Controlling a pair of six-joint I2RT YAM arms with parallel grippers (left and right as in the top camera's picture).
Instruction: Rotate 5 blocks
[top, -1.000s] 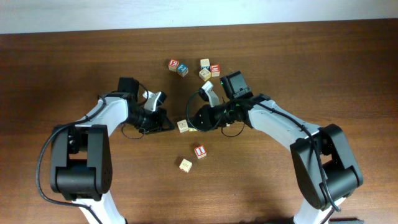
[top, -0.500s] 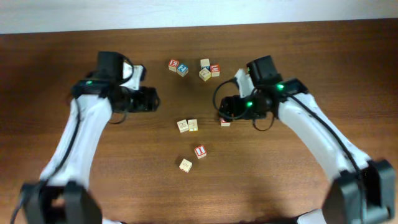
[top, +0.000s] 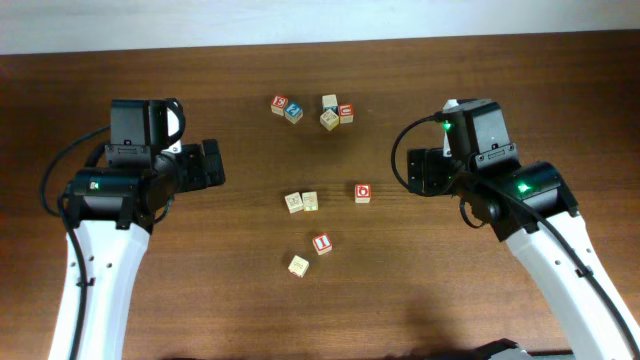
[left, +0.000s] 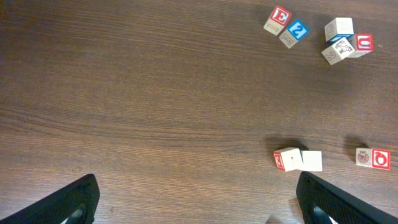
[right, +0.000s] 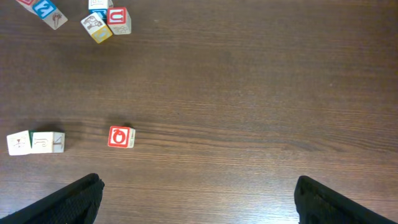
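Your left gripper (top: 212, 165) hangs at mid-left of the overhead frame. Its fingers (left: 68, 202) are spread wide with nothing between them (only bare wood grain shows in the wrist view's gap). Your right gripper (top: 414, 172) sits at mid-right, fingers (right: 68, 199) likewise wide apart, holding nothing. Both are well apart from the blocks (top: 310, 201).

The five blocks lie on the desk (top: 220, 300) around frame centre, between the two grippers.
- **Tan pair:** the left tan block (top: 293, 202) and the right tan block (top: 310, 201) touch side by side.
- **To their right, apart:** the upper red-framed block (top: 363, 192).
- **Below the pair:** the lower red-framed block (top: 321, 243), slightly skewed.
- **Just beside its lower left:** the plain tan block (top: 298, 265); you can't tell whether those two touch.

Top centre holds a separate bunch. A red-letter cube (top: 279, 103) touches a blue-faced cube (top: 293, 112). Right of those, a pale cube (top: 329, 102), a yellow-faced cube (top: 329, 119) and a red U cube (top: 346, 112) are packed together.
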